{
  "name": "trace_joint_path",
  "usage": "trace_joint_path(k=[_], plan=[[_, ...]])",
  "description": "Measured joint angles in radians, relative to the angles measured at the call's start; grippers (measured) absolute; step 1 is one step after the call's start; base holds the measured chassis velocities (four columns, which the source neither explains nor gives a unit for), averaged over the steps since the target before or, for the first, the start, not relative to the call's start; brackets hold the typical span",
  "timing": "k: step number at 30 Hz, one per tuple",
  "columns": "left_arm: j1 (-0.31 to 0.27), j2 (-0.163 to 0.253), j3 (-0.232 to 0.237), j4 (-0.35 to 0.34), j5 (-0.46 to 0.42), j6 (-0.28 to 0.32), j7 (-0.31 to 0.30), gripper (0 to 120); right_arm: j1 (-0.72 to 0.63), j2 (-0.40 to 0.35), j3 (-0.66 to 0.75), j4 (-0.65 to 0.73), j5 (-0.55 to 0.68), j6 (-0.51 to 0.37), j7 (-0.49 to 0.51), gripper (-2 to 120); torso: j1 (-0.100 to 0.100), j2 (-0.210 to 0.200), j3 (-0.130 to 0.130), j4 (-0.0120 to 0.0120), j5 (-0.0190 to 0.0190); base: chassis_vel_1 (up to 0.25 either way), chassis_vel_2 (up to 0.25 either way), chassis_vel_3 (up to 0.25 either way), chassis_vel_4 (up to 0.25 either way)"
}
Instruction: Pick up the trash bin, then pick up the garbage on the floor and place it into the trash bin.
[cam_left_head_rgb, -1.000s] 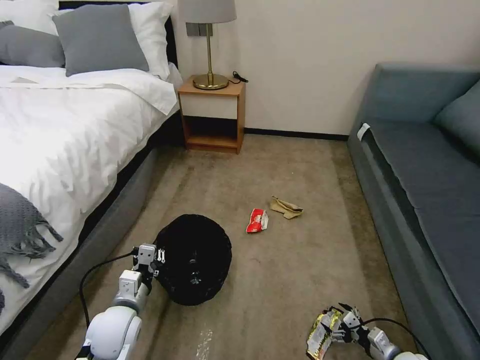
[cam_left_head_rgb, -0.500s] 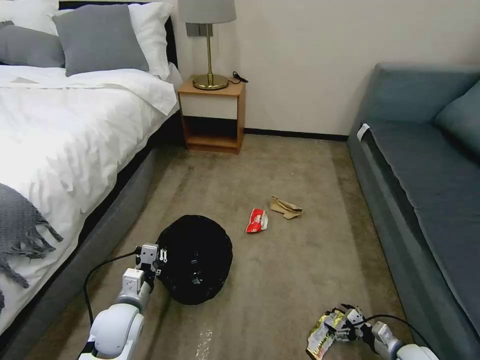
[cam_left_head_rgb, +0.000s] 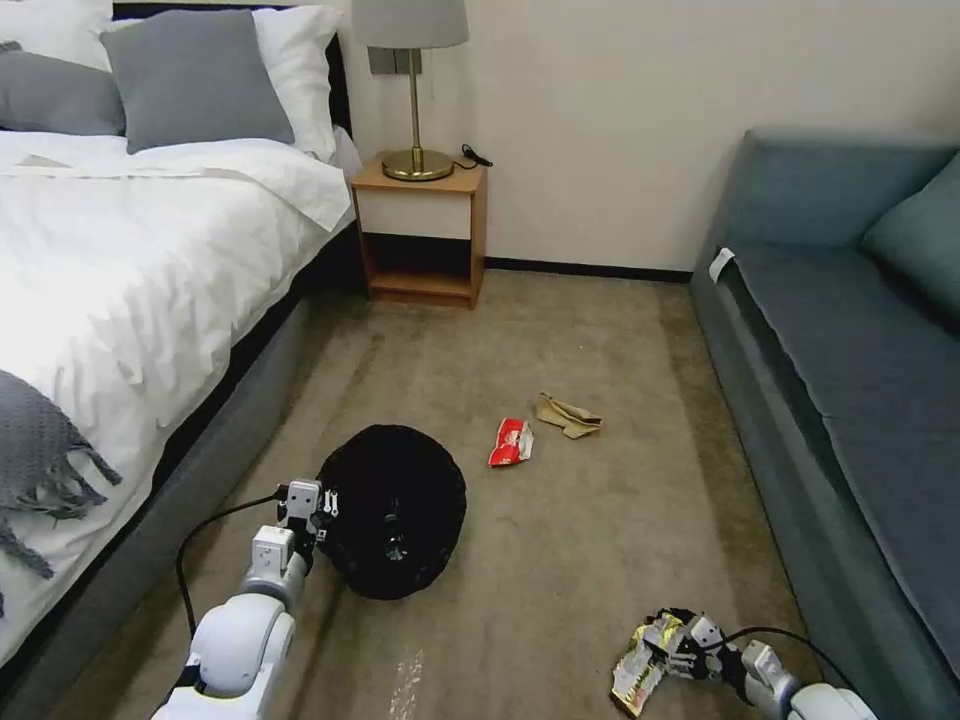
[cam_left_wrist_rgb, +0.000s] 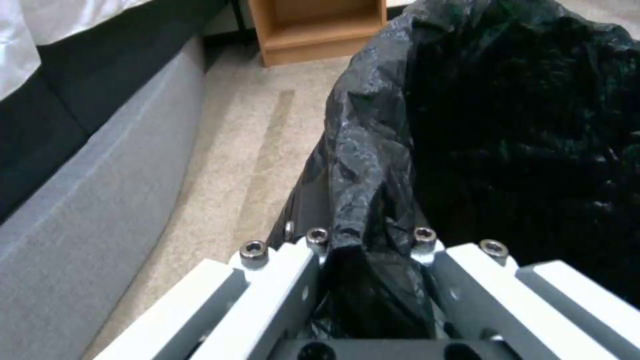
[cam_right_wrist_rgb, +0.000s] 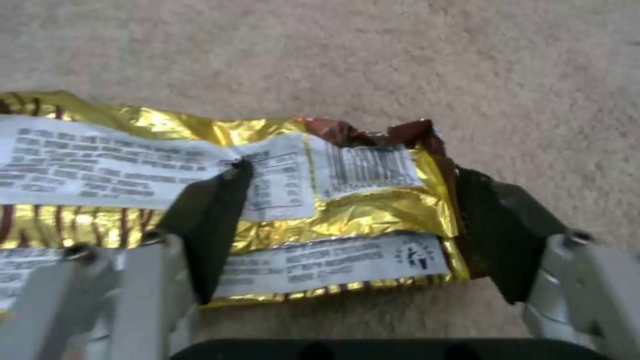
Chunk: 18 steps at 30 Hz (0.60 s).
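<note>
On carpet between bed and sofa: left gripper (cam_left_head_rgb: 312, 505) jaws clamp trash bin (cam_left_head_rgb: 395, 510) rim; right gripper (cam_left_head_rgb: 668, 645) jaws closing on yellow-silver wrapper (cam_left_head_rgb: 640, 668), long axis crosswise to jaws; bin lies forward-left of wrapper, well apart.

Head cam: high up, aimed forward and down across carpet (cam_left_head_rgb: 600, 540), wide, whole room. Left wrist cam: right up against trash bin (cam_left_wrist_rgb: 507, 130), looking along fingers; same bin mid-floor in head view. Right wrist cam: super close, facing wrapper (cam_right_wrist_rgb: 280, 200) on carpet.
</note>
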<state>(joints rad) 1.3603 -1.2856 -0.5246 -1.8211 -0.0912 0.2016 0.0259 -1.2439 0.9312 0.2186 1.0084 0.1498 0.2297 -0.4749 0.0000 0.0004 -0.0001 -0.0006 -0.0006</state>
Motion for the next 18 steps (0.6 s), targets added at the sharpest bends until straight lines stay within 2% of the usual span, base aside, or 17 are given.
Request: trace_joint_path(k=[3, 4, 6, 8, 9, 10, 13, 14, 16, 17, 18], plan=[[-0.006, 0.003, 0.000, 0.001, -0.005, 0.002, 0.000, 4, 0.000, 0.001, 0.002, -0.002, -0.001, 0.003, -0.002, 64, 0.000, 0.000, 0.000, 0.0002, 0.0005, 0.000, 0.000, 0.000, 0.000], [-0.009, 0.006, 0.000, 0.001, -0.007, 0.002, 0.000, 4, 0.002, 0.001, 0.005, -0.001, -0.001, 0.003, -0.003, 59, 0.000, 0.000, 0.000, 0.0004, 0.0014, 0.000, 0.000, 0.000, 0.000], [-0.012, 0.007, 0.000, 0.001, -0.008, 0.002, 0.000, 4, 0.004, 0.001, 0.007, 0.003, -0.001, 0.004, -0.003, 57, 0.000, 0.000, 0.000, 0.0011, 0.0023, 0.000, 0.000, 0.000, 0.000], [-0.013, 0.009, -0.001, 0.002, -0.010, 0.003, 0.000, 4, 0.008, -0.001, 0.014, 0.016, 0.003, 0.002, -0.004, 48, 0.000, -0.001, 0.000, 0.0023, 0.0032, 0.000, 0.000, 0.000, 0.000], [-0.013, 0.009, -0.002, 0.002, -0.011, 0.003, 0.000, 4, 0.007, -0.003, 0.017, 0.023, 0.007, -0.001, -0.005, 44, 0.000, -0.001, 0.000, 0.0022, 0.0028, 0.000, 0.000, 0.000, 0.000], [-0.013, 0.009, -0.002, 0.002, -0.011, 0.003, 0.000, 4, 0.007, -0.003, 0.017, 0.023, 0.007, -0.001, -0.005, 44, 0.000, -0.001, 0.000, 0.0022, 0.0028, 0.000, 0.000, 0.000, 0.000], [-0.013, 0.010, -0.004, 0.003, -0.012, 0.003, 0.000, 4, -0.002, -0.005, 0.029, 0.051, 0.016, -0.005, -0.009, 28, 0.000, -0.001, 0.000, 0.0008, 0.0015, 0.000, 0.000, 0.000, 0.000], [-0.013, 0.010, -0.004, 0.003, -0.012, 0.003, 0.000, 4, -0.002, -0.005, 0.029, 0.051, 0.016, -0.005, -0.009, 28, 0.000, -0.001, 0.000, 0.0008, 0.0015, 0.000, 0.000, 0.000, 0.000], [-0.011, 0.012, -0.006, 0.003, -0.015, 0.003, 0.000, 4, -0.010, -0.006, 0.034, 0.062, 0.021, -0.005, -0.027, 17, 0.000, -0.001, 0.000, 0.0004, 0.0015, 0.000, 0.000, 0.000, 0.000], [-0.011, 0.012, -0.006, 0.003, -0.015, 0.003, 0.000, 4, -0.010, -0.006, 0.034, 0.062, 0.021, -0.005, -0.027, 17, 0.000, -0.001, 0.000, 0.0004, 0.0015, 0.000, 0.000, 0.000, 0.000], [-0.010, 0.014, -0.007, 0.002, -0.016, 0.003, 0.000, 4, -0.014, -0.006, 0.040, 0.065, 0.026, -0.003, -0.049, 13, 0.000, -0.001, 0.000, 0.0005, 0.0012, 0.000, 0.000, 0.000, 0.000]])
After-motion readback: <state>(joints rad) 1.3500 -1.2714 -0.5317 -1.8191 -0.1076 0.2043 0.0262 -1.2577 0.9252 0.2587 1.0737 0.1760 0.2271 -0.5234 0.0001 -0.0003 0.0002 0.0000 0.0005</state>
